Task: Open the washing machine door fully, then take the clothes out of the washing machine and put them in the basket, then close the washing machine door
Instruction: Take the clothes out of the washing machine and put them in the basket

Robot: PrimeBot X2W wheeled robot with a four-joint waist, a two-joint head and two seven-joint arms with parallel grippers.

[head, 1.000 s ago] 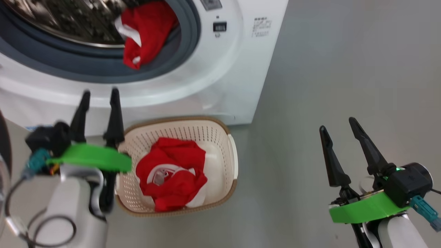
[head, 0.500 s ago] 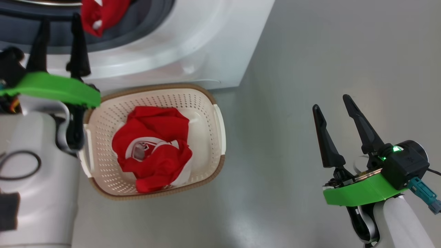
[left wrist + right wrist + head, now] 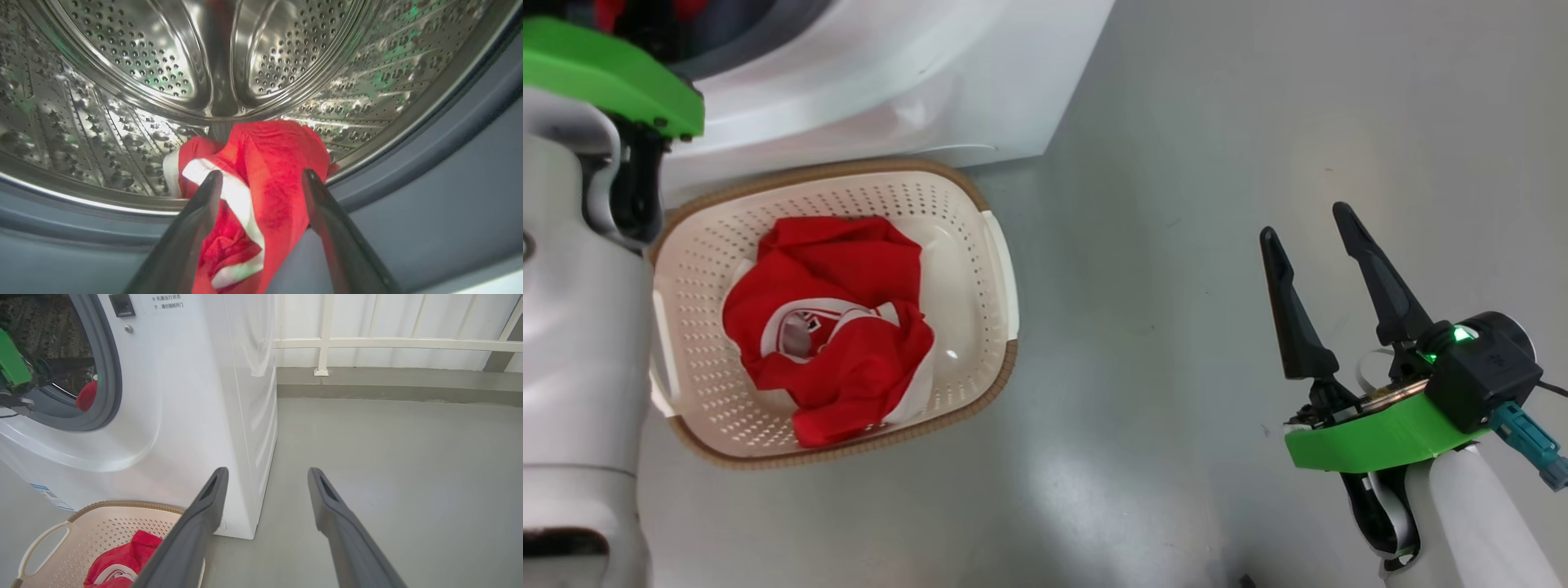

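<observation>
One red garment (image 3: 278, 155) lies at the washing machine (image 3: 184, 396) drum lip, framed by the spread left gripper (image 3: 261, 173); another garment (image 3: 825, 327) lies in the basket (image 3: 849, 169); a shallow pinch may catch one fold and slip; right gripper (image 3: 1303, 220) spread, empty.

A grey floor (image 3: 388, 457) runs to a low grey kerb (image 3: 388, 381); white railing (image 3: 367, 344) above it.

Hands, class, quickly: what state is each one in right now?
Left hand: open, at the garment in the drum, nothing gripped.
Right hand: open, empty, above the floor.
</observation>
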